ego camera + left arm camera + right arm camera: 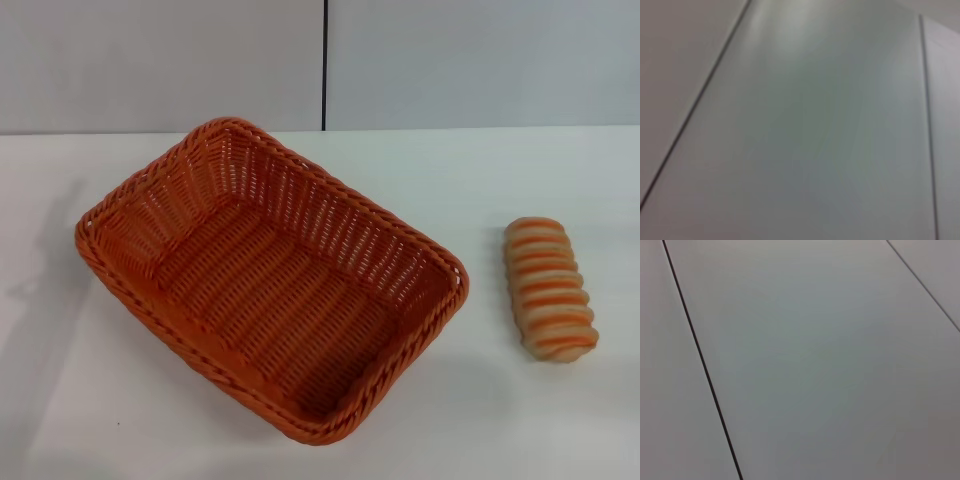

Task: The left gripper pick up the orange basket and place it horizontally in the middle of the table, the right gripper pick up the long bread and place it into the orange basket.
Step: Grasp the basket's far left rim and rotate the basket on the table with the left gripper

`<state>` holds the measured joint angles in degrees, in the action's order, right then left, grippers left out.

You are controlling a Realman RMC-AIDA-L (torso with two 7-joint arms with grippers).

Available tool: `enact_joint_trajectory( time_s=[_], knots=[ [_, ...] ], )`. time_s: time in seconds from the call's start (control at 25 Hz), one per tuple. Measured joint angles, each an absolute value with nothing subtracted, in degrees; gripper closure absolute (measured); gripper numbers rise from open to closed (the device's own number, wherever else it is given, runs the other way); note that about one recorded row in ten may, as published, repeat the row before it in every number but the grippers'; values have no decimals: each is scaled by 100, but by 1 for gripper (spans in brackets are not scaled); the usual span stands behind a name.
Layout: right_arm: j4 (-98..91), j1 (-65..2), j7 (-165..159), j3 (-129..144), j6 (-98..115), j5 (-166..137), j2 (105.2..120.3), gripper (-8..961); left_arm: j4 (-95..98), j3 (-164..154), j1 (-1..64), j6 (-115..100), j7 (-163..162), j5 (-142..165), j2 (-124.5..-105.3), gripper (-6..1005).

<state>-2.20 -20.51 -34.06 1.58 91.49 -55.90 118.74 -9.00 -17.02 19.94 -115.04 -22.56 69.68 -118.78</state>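
The orange basket (pixel 270 275) lies on the white table (pixel 80 400), left of centre in the head view, turned diagonally with one corner toward the back and one toward the front. It is empty. To its right, apart from it, the long bread (pixel 549 288) rests on the table with its striped top up, its length running front to back. Neither gripper nor arm shows in the head view. Both wrist views show only pale grey panels with dark seams.
A grey wall with a vertical dark seam (pixel 325 65) stands behind the table's back edge. Faint shadows fall on the table's left side (pixel 40 280).
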Motion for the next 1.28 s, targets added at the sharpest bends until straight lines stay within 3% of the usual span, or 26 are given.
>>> enact_joint_trajectory(
  time_s=[0.68, 1.28],
  knots=[
    [-141, -1984, -3550, 159, 9190, -5590, 11890, 406, -967, -1520, 2068, -11448, -3094, 6971, -11859, 272],
    [-97, -1732, -3744, 213, 9216, -5635, 11892, 406, 2624, -2843, 2036, -10669, -7455, 7121, -11731, 272]
  ],
)
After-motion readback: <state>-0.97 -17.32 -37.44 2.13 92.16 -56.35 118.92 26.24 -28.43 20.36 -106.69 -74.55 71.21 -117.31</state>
